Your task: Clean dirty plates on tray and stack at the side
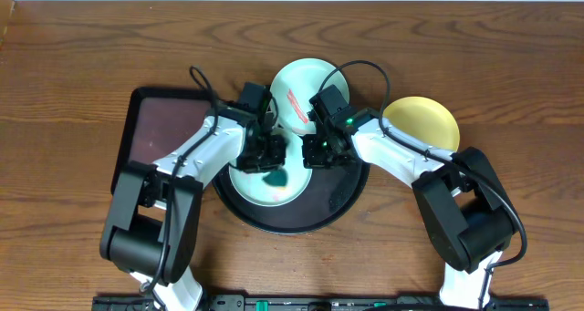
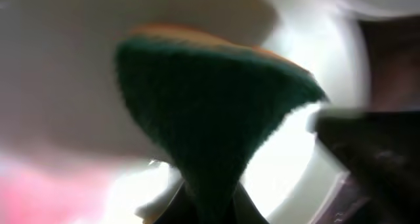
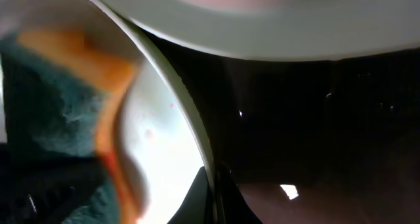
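A pale mint-blue plate (image 1: pixel 258 191) lies in the round black tray (image 1: pixel 339 212). My left gripper (image 1: pixel 273 163) is shut on a green sponge (image 1: pixel 276 177) with an orange back and presses it on this plate; the sponge is in the middle of the left wrist view (image 2: pixel 210 112). My right gripper (image 1: pixel 318 153) is shut on the plate's right rim (image 3: pixel 190 119), one finger on each side. A second mint-blue plate (image 1: pixel 306 92) with a red smear sits at the tray's far edge. The yellow plate (image 1: pixel 420 119) lies on the table to the right.
A rectangular dark-brown tray (image 1: pixel 160 129) lies left of the black tray, under my left arm. Both arms reach over the black tray. In the right wrist view the sponge (image 3: pixel 59 119) is at the left and the smeared plate (image 3: pixel 262 20) overhangs the top.
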### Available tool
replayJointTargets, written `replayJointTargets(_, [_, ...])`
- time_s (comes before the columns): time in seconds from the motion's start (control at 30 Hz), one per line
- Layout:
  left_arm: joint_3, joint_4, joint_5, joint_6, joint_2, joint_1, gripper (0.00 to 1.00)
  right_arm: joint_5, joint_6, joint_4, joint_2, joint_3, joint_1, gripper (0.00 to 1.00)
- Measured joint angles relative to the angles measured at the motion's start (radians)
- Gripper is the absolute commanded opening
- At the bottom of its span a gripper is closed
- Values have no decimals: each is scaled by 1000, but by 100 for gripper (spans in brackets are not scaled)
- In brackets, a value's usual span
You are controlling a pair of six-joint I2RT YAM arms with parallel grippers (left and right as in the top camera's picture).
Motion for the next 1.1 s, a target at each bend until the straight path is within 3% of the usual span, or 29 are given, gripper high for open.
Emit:
replayJointTargets(0.2, [0,74,-86,-84,4,-3,7,0,0,0,0,0,0,1])
replayJointTargets(0.43, [6,-11,-276,-353,-4,-14,7,-8,0,0,0,0,1,1])
replayJointTargets(0.6, [6,-98,-347,-407,-16,-13,7,-8,0,0,0,0,1,1])
replayJointTargets(0.77, [6,-146,-311,-273,-17,-4,7,-8,0,0,0,0,1,1])
replayJointTargets(0.93, [5,-154,-130,-39,-17,9,8,-3,-1,0,0,0,1,1])
replayJointTargets(1.1, [2,-90,-75,29,-16,3,7,-3,-1,0,0,0,1,1])
